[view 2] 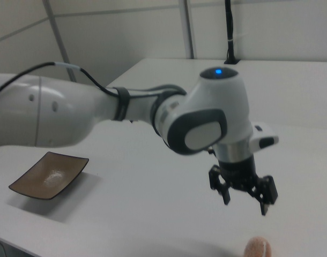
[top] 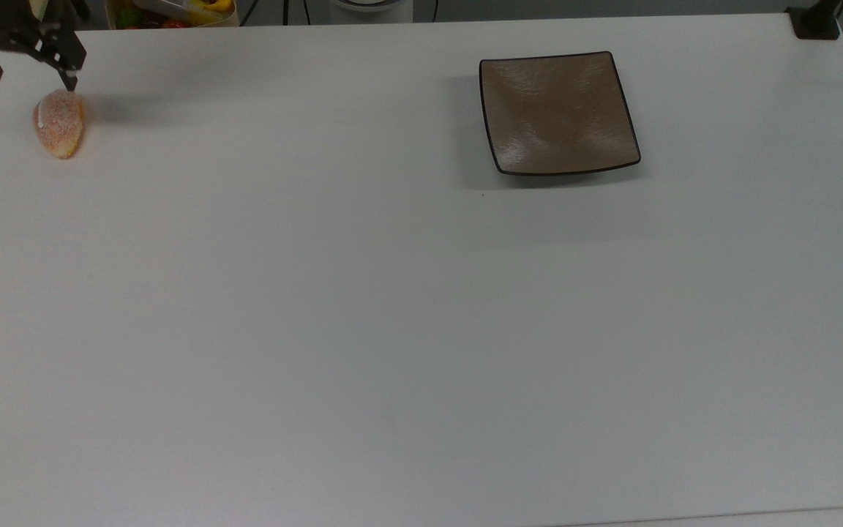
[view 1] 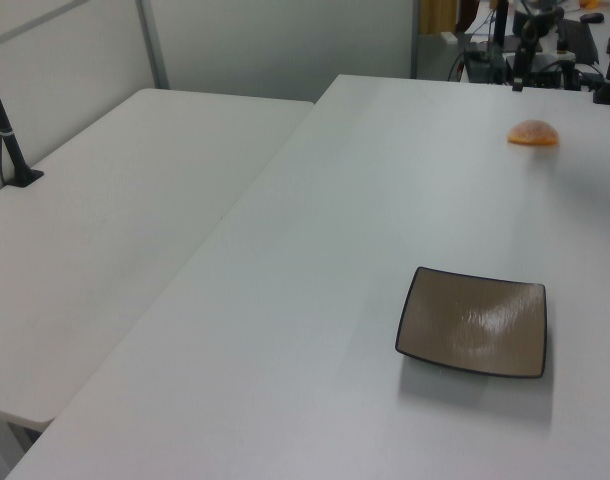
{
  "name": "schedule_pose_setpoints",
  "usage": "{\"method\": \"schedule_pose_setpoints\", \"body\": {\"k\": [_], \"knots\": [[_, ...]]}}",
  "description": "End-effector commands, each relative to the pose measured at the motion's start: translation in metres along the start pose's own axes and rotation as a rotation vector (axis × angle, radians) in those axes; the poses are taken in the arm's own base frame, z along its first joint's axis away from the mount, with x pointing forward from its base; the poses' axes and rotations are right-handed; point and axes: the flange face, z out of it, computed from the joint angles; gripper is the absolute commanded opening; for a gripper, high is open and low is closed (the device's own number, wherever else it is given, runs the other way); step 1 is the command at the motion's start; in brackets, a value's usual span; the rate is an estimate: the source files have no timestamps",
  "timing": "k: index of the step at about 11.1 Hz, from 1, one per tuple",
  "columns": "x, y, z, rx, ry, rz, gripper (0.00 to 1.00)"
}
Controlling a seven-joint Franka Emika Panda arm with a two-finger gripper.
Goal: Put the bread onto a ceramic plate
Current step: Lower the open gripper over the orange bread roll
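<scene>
On the white table (top: 392, 329), the bread (top: 60, 123) lies near the top view's left edge, well apart from the ceramic plate (top: 557, 113). The gripper (top: 30, 77) hovers just beyond the bread, jaws spread; neither fingertip touches its crust.

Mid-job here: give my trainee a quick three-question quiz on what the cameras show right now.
1. True or false: the bread already lies on the plate.
2. In the top view, where is the gripper? A) over the plate B) just above the bread, at the top view's left C) at the table's near edge
3. Fill in: the gripper's fingers are ____.

Key: 1 false, the bread rests on the table, far from the plate. 2 B. 3 open, holding nothing.
</scene>
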Motion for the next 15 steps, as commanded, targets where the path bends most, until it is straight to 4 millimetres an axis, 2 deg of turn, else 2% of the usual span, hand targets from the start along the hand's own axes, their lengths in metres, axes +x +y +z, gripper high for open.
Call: {"method": "schedule_pose_setpoints", "body": {"k": [1,3,5,8,10,15], "knots": [[-0.001,0.004,0.052,-0.015,-0.038,-0.03,1.0],[-0.008,0.002,0.078,-0.029,-0.067,-0.054,1.0],[-0.012,0.004,0.093,-0.039,-0.084,-0.137,1.0],[-0.029,0.022,0.105,-0.056,-0.078,-0.269,1.0],[-0.036,0.017,0.122,-0.071,-0.058,-0.298,1.0],[-0.037,0.016,0.129,-0.068,-0.062,-0.295,1.0]]}}
